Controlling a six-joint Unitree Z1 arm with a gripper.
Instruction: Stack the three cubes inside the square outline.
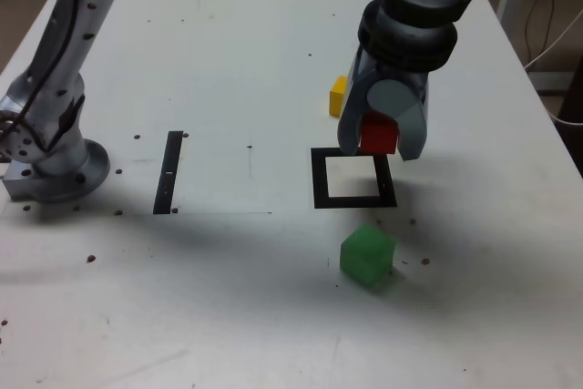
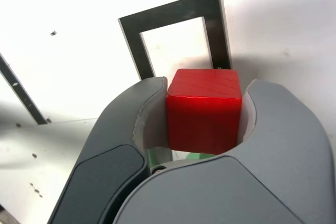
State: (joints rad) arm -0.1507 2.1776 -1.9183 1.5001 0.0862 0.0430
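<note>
My gripper (image 1: pixel 378 134) is shut on the red cube (image 1: pixel 378 133) and holds it in the air just above the far edge of the square outline (image 1: pixel 318 179). In the wrist view the red cube (image 2: pixel 205 109) sits clamped between both grey jaws, with the square outline (image 2: pixel 173 15) on the table beyond it. The yellow cube (image 1: pixel 338 96) rests on the table behind the gripper, partly hidden by it. Nearer the camera than the outline lies the green cube (image 1: pixel 367 255), on the table; a sliver of green (image 2: pixel 184 156) shows under the red cube in the wrist view.
A thin black strip (image 1: pixel 170 171) lies flat on the white table (image 1: pixel 228 61) at the exterior view's left; this strip (image 2: pixel 18 88) also shows in the wrist view. The arm's base (image 1: pixel 55 166) stands at the far left. A table edge and cables show at the right.
</note>
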